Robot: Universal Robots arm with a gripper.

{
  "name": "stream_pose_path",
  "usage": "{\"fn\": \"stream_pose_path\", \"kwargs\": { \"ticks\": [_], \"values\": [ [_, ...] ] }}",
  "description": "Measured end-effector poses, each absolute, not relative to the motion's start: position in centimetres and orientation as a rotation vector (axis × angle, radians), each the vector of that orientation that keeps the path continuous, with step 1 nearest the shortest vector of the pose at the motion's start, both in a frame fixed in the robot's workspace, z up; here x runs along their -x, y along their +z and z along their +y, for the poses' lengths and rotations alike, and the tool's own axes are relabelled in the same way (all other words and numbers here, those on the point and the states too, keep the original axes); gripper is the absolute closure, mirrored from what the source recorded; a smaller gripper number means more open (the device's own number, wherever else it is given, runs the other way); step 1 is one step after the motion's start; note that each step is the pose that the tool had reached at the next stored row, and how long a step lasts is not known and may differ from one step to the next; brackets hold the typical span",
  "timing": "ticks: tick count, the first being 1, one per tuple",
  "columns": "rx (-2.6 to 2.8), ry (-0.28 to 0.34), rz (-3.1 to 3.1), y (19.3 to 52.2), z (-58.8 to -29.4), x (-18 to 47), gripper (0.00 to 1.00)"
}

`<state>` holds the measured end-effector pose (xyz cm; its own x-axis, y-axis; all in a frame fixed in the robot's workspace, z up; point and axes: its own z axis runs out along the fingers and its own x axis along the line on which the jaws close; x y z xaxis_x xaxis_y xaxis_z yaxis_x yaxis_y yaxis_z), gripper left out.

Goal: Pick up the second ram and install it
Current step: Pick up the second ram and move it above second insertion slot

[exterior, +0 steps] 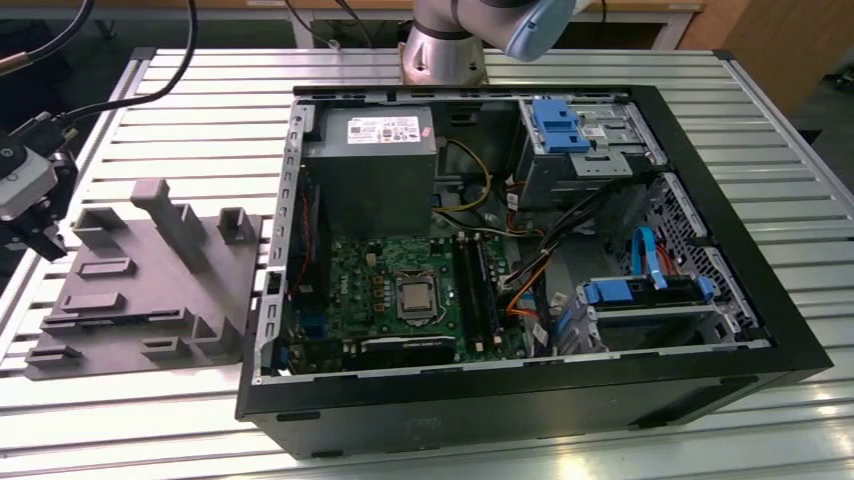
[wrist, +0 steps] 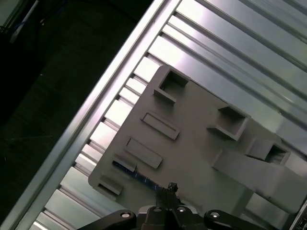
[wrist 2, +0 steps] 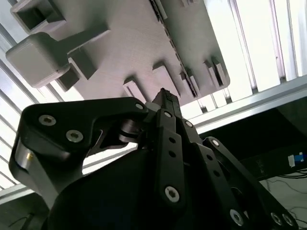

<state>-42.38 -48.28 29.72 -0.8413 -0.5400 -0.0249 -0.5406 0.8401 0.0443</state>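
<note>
Hand [exterior: 42, 236] closed, tips together, hovering at the exterior view's left over the grey moulded plastic tray [exterior: 147, 290]. Thin dark second ram [wrist: 137, 174] sits on that tray near the tips in the first wrist view, mostly hard to make out. Open black computer case [exterior: 534, 400] stands further right.

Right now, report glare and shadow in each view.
Exterior view: even light, computer case interior shadowed. Second wrist view: table slats blown out white beside the grey tray. First wrist view: glare streaks on the slats, black beyond the table edge.
</note>
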Motion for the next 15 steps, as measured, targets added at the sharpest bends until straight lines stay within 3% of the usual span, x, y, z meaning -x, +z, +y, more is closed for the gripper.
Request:
{"fn": "stream_pose_path", "kwargs": {
  "ticks": [15],
  "values": [
    [1.100, 0.079, 2.933, 29.70, -48.28, 42.45, 0.89]
  ]
}}
